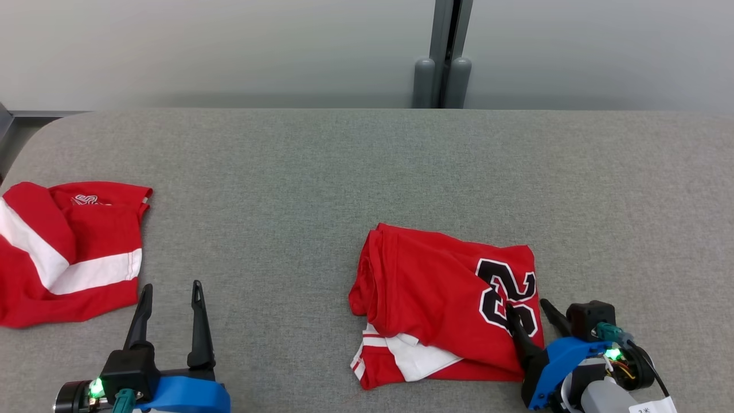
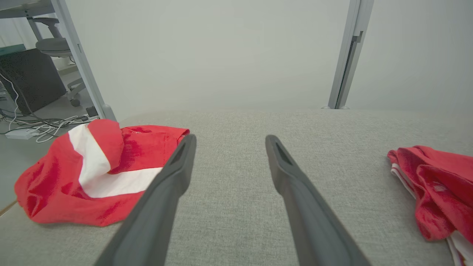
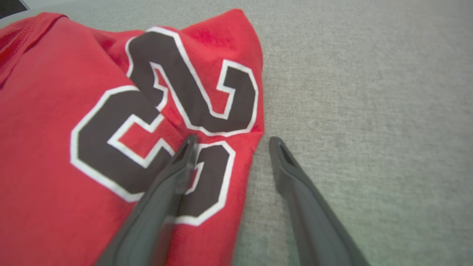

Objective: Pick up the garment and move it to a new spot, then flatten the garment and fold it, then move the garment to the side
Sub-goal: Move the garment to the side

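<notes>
**Both tools open; numbered red garment folded right of centre on the counter**

Head view. The red garment (image 1: 436, 298), printed with a black, white-edged number, lies as a roughly folded bundle on the grey counter (image 1: 344, 172), right of centre and near the front edge. A white-striped layer shows beneath its near edge. The right tool (image 1: 526, 307) stands at the garment's near right corner, its two fingers spread and gripping nothing. In the right wrist view one finger (image 3: 172, 184) lies over the printed number and the other over bare counter just beside the cloth, so the garment's edge runs between them. Whether the finger over the number touches the cloth cannot be told. The left tool (image 1: 171, 287) is at the lower left, well apart from this garment, its fingers likewise spread and empty above bare counter. Near it, at the counter's left end, lies a second red garment (image 1: 63, 252) with a broad white band, loosely crumpled. A pale wall (image 1: 229, 51) and a grey post (image 1: 444, 57) stand behind the counter.
</notes>
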`<state>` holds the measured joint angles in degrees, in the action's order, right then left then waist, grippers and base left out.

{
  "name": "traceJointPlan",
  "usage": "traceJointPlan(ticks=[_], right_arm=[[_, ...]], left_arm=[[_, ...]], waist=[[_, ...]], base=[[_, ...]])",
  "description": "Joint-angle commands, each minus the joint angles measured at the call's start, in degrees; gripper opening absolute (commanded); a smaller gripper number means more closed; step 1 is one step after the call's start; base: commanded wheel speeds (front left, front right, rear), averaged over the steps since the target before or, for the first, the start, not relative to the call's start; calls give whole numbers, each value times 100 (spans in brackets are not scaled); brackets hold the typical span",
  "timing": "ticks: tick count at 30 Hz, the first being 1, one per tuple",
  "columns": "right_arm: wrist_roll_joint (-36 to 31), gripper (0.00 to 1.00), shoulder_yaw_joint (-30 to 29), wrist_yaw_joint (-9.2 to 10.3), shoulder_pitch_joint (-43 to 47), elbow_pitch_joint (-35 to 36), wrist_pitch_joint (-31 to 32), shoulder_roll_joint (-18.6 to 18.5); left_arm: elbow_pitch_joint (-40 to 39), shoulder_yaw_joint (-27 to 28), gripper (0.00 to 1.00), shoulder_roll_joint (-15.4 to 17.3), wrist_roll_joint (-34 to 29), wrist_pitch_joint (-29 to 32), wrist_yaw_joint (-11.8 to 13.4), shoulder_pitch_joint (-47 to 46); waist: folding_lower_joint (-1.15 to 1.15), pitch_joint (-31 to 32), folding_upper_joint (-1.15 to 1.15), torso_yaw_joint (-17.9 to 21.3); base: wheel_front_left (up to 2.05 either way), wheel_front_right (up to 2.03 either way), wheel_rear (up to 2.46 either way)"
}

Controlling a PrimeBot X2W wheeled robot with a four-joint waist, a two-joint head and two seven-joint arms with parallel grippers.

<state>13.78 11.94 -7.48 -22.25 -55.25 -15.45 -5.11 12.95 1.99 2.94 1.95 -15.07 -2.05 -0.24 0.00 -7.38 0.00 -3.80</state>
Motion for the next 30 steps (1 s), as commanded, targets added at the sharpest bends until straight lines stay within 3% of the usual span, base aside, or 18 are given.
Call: traceJointPlan(ticks=[1, 3, 4, 5, 6, 9, 21, 30], right_arm=[[82, 100, 85, -3, 43, -223, 70, 72], [184, 100, 162, -3, -7, -359, 84, 115], [227, 50, 238, -3, -48, -420, 88, 143], [290, 35, 316, -9, -89, -447, 91, 172], [359, 0, 395, -10, -132, -469, 90, 196], [514, 0, 524, -10, -323, -361, 76, 192], [391, 0, 635, -2, -1487, 545, 31, -736], [465, 0, 851, -1, -2664, 782, 30, -1492]], left_arm=[[-7, -23, 100, -3, 19, -14, 19, -87], [-1, -53, 100, -3, 37, -14, 30, -130], [4, -69, 100, -3, 45, -14, 34, -146], [15, -82, 100, -4, 51, -14, 31, -166], [25, -95, 100, -3, 53, -14, 27, -179], [4, -133, 100, -4, 62, -14, 46, -236], [-324, -197, 100, -7, 116, -13, 18, -597], [-879, -215, 100, 38, -22, -14, -78, -1203]], waist=[[0, -25, 0, 20], [0, -59, 0, 31], [0, -78, 0, 31], [0, -92, 0, 28], [0, -107, 0, 23], [0, -139, 0, 12], [0, -690, 0, 57], [0, -1671, 0, 538]], base=[[0, 0, 0], [0, 0, 0], [0, 0, 0], [0, 0, 0], [0, 0, 0], [0, 0, 0], [0, 0, 0], [0, 0, 0]])
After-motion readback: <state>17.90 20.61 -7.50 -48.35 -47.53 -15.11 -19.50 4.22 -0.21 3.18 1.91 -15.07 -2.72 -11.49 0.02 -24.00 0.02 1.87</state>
